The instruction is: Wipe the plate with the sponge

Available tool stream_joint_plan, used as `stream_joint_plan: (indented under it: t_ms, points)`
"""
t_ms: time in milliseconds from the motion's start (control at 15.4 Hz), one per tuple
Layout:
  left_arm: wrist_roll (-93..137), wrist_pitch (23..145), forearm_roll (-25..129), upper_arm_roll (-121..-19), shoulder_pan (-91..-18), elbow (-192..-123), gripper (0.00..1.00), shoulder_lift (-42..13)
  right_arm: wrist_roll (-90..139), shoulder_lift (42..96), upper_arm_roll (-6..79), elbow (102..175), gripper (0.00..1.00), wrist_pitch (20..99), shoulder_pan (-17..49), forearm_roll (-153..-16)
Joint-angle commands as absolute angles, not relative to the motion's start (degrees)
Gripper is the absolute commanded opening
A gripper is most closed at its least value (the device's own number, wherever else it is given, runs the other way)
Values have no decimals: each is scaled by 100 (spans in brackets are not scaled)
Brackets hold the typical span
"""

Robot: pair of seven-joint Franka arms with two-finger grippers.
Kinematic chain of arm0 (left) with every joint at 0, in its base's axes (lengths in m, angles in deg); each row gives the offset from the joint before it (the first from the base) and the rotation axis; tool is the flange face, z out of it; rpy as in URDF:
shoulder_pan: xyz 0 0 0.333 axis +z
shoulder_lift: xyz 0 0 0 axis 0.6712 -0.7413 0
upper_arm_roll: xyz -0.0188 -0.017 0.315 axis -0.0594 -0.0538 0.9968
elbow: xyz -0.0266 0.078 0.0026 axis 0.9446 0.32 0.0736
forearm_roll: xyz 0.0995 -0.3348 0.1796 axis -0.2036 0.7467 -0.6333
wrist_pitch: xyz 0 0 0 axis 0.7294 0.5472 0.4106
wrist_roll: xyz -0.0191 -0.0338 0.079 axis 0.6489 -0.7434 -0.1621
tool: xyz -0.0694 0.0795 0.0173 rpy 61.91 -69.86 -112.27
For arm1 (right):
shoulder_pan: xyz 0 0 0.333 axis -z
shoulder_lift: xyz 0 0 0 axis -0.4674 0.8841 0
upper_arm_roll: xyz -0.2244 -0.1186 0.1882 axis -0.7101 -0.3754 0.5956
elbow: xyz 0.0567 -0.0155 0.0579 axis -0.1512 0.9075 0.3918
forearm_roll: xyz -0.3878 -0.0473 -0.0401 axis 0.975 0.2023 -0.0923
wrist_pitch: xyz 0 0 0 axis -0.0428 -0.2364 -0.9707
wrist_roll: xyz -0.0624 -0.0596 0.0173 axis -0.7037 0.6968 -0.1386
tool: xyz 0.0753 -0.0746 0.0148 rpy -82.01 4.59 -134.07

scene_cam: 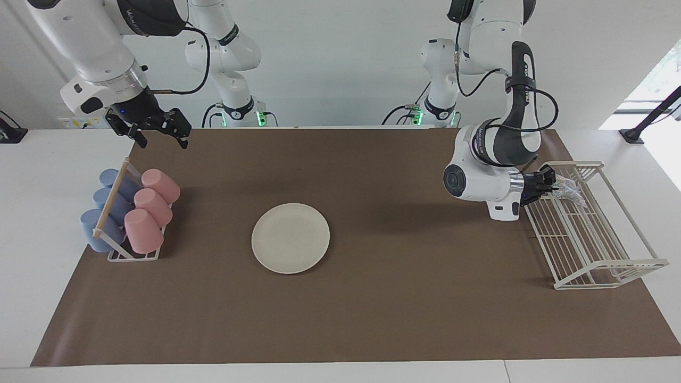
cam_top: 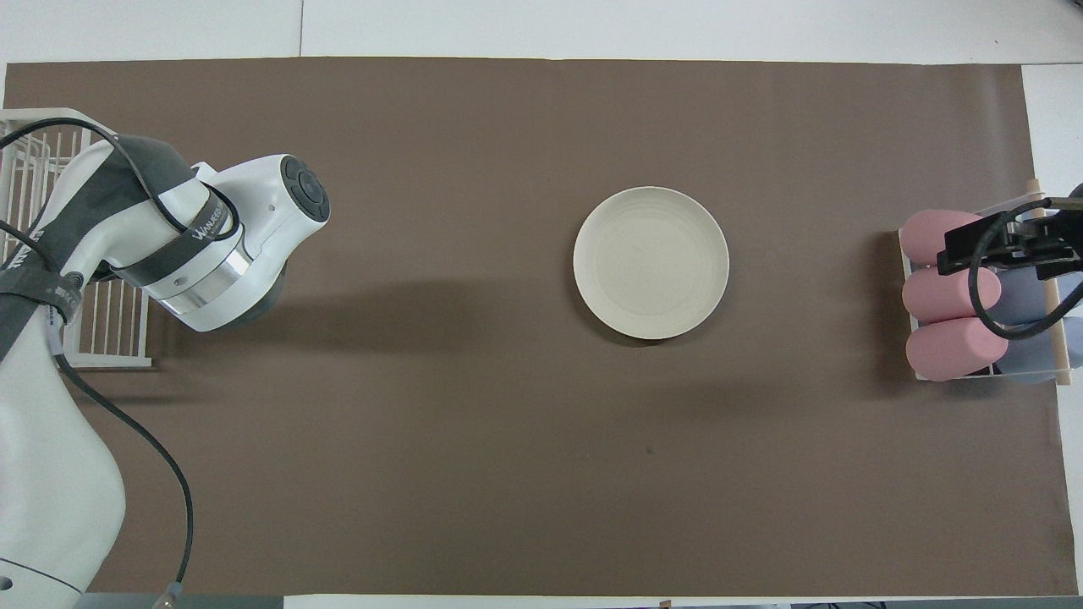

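The cream-white plate (scene_cam: 290, 238) lies flat on the brown mat mid-table, bare; it also shows in the overhead view (cam_top: 651, 262). The silver-grey crinkly sponge (scene_cam: 570, 190) sits in the white wire rack (scene_cam: 612, 266) at the left arm's end of the table, at the rack's end nearer the robots. My left gripper (scene_cam: 553, 183) reaches into that rack, its tips right at the sponge. In the overhead view the left arm hides both. My right gripper (scene_cam: 161, 139) is open and empty, raised over the table's edge by the cup rack; it also shows in the overhead view (cam_top: 1003, 241).
A small rack (scene_cam: 133, 256) with three pink cups (scene_cam: 151, 205) and blue cups (scene_cam: 106, 213) lying on their sides stands at the right arm's end of the table. A brown mat (scene_cam: 372, 319) covers the table. The wire rack also shows in the overhead view (cam_top: 110, 326).
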State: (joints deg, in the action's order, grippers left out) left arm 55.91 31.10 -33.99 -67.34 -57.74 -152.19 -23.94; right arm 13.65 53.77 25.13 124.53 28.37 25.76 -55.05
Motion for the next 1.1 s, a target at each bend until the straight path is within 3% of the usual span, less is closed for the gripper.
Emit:
stream_joint_plan:
  t_ms: [0,65,584,1038]
  points:
    - [5658,3226,-3494,-6759,-5736,-15176,80,-2437,1299,5221,2559,12617,100,2821,2620,-5510]
    - [5658,3226,-3485,-6759,-5736,-15176,100,-2437,1299,5221,2559,12617,100,2821,2602,-5510]
    - [5527,3261,-3336,-6786,-5658,-15124,100,-2358,1317,5221,2559,12617,100,2813,2637,-5519]
    - [3479,3524,-1343,-6768,-5156,-14281,100,-1497,1281,5221,2559,12608,100,2830,2611,-5519]
